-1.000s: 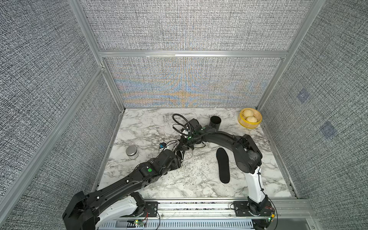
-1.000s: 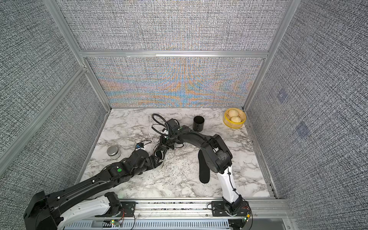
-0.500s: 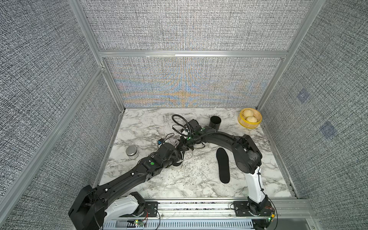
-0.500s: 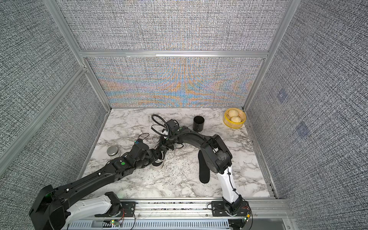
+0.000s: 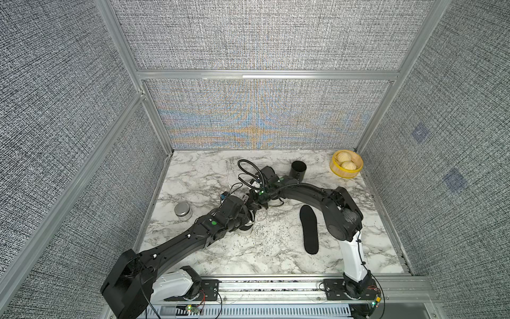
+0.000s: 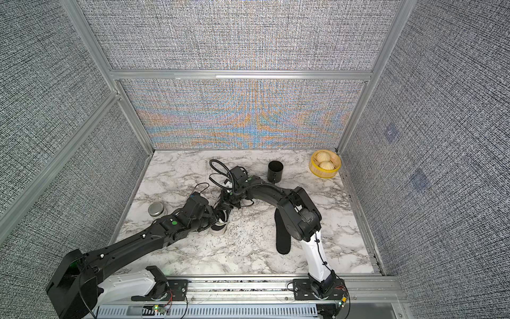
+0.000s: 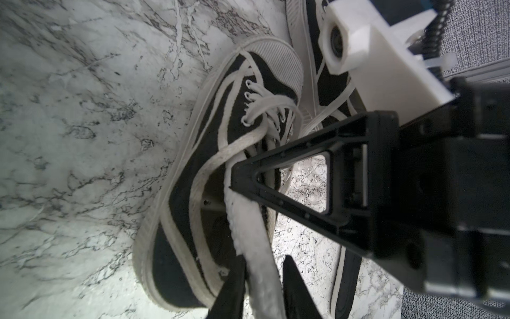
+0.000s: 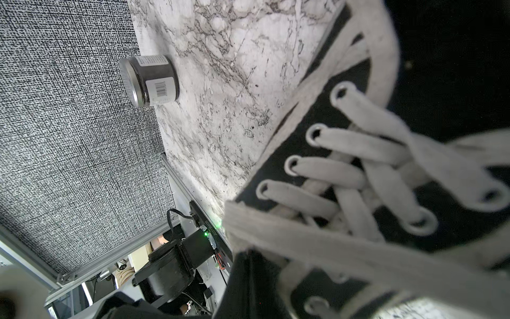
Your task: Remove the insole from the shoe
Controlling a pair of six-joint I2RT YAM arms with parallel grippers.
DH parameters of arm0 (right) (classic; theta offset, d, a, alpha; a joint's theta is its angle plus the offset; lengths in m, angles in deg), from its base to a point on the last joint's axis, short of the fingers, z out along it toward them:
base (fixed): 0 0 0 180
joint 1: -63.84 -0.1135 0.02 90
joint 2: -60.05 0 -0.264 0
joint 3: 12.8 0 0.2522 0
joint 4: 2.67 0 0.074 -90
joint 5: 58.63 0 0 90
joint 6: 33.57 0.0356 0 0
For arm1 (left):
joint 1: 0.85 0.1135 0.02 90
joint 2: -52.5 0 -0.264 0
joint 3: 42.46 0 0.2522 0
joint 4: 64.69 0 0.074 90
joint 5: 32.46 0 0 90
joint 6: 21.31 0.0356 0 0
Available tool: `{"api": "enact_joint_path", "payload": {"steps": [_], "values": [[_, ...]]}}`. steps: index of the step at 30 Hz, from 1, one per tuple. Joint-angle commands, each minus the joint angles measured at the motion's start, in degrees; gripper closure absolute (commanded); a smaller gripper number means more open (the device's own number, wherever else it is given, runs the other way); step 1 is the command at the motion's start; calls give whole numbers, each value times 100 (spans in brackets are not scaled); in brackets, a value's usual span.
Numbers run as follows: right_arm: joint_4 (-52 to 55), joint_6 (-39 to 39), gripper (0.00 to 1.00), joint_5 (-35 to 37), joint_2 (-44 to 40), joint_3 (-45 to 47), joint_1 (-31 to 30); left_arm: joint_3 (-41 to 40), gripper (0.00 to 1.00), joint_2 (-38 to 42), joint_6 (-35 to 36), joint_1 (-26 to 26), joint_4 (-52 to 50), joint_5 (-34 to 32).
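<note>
- The shoe is found mid-table under both grippers, with a second shoe just beside it. A black insole is laid flat, well apart.
- The left gripper is clamped on a pale strip running out of the shoe's opening, judged to be its insole.
- The right gripper is fully closed at the laces; what is pinched cannot be told.
- If the insole is pulled, the shoe could be dragged along. A shallow hold could be lost.
- A barcode is seen on the jar, but its print cannot be read. No shoe brand is visible.
</note>
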Motion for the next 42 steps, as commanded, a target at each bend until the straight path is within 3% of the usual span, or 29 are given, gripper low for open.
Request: {"api": "enact_joint_path", "payload": {"steps": [1, 5, 6, 7, 9, 15, 19, 23, 28, 42], "values": [[-267, 5, 90, 63, -91, -117, 20, 29, 88, 1, 15, 4, -25, 213], [-594, -45, 69, 136, -554, -42, 128, 30, 99, 103, -191, 32, -96, 192], [-731, -82, 52, 195, -734, 42, 183, 22, 99, 153, -287, 33, -75, 209], [-783, -150, 43, 318, -925, 127, 234, -2, 100, 204, -372, 41, -32, 225], [-855, -341, 38, 558, -1287, 352, 319, -24, 100, 318, -574, 40, 40, 227], [-1687, -823, 37, 1953, -2807, 2060, 234, -339, 100, 631, -1422, 103, 507, 148], [-3084, -1426, 40, 3277, -3945, 3799, -399, -503, 100, 692, -1975, 147, 886, 157], [-3907, -1989, 41, 4041, -4557, 4943, -1100, -572, 100, 756, -2293, 181, 1099, 132], [-4443, -1528, 42, 4070, -4384, 5483, -1404, -620, 100, 833, -2600, 192, 1239, 125], [-6043, -1007, 38, 4050, -2874, 5329, -2015, -699, 100, 928, -2954, 200, 1473, 117]]}}
